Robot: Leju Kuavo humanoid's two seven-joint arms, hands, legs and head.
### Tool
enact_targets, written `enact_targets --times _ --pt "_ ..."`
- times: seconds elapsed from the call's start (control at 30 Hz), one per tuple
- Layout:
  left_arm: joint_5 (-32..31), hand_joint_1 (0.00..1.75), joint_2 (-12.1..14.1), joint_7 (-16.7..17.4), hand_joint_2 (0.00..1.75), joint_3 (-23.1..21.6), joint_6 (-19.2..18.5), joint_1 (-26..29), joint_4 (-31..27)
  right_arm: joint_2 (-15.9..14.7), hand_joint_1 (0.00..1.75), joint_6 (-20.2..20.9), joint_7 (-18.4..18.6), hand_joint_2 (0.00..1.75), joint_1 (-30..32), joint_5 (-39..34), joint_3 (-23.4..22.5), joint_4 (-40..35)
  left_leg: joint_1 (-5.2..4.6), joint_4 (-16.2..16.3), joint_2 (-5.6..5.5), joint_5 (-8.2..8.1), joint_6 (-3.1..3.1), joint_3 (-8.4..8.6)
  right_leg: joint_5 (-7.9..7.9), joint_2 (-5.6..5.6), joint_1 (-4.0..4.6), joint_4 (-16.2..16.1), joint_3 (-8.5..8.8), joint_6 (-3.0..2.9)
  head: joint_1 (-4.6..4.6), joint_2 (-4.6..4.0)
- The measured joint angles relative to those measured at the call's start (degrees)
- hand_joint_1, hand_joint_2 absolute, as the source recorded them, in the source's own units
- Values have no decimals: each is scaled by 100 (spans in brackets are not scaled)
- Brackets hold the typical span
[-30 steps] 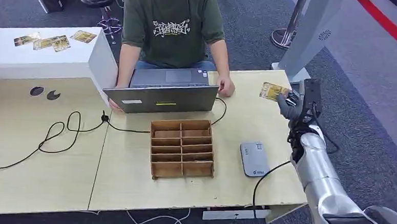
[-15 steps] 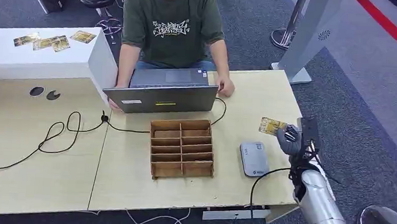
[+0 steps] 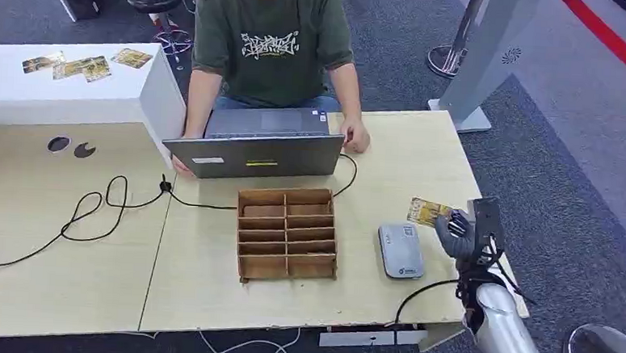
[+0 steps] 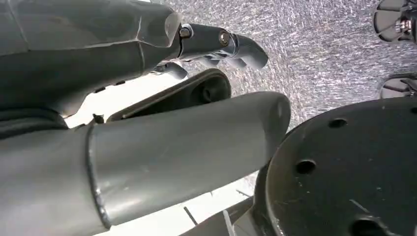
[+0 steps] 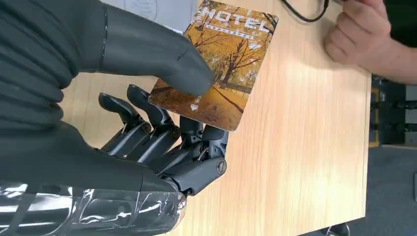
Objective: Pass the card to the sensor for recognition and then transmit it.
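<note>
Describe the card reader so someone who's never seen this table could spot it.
On the wooden table, look right of the wooden organiser in front of the laptop. The reader is the flat grey pad lying there, just left of the right hand holding the card.

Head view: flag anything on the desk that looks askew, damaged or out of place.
Nothing stands out. The right hand holds the card flat above the table, just beside the grey sensor; the wooden organizer sits square.

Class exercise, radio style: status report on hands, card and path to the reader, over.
Right hand pinches hotel card beside grey reader, not yet over it. Left hand holds nothing. Path clear.
</note>
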Motion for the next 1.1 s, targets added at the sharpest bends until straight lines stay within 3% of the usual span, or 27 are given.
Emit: enact_targets --times 0.17,0.6,0.87,1.1 --pt "48 0 -77 -53 0 46 -4 27 81 0 175 -236 61 175 485 310 15 -600 0 0 -1 -4 3 -3 -3 -1 0 0 0 0 2 0" --pt "72 0 -216 -120 0 218 -28 65 243 -153 175 -373 286 175 1487 529 313 -1897 0 -1 0 -11 2 -3 -5 -1 0 -1 1 -1 0 0" --pt "9 0 -232 -120 0 223 -37 66 275 -210 175 -400 334 175 1634 505 461 -2006 0 -1 6 -12 3 -5 -5 1 0 -1 1 -1 0 0" --pt "-122 0 -229 -120 0 223 -90 61 286 -203 175 -321 332 175 1379 467 610 -1753 0 -1 5 -11 3 -1 -4 1 0 -1 3 -1 0 -2"
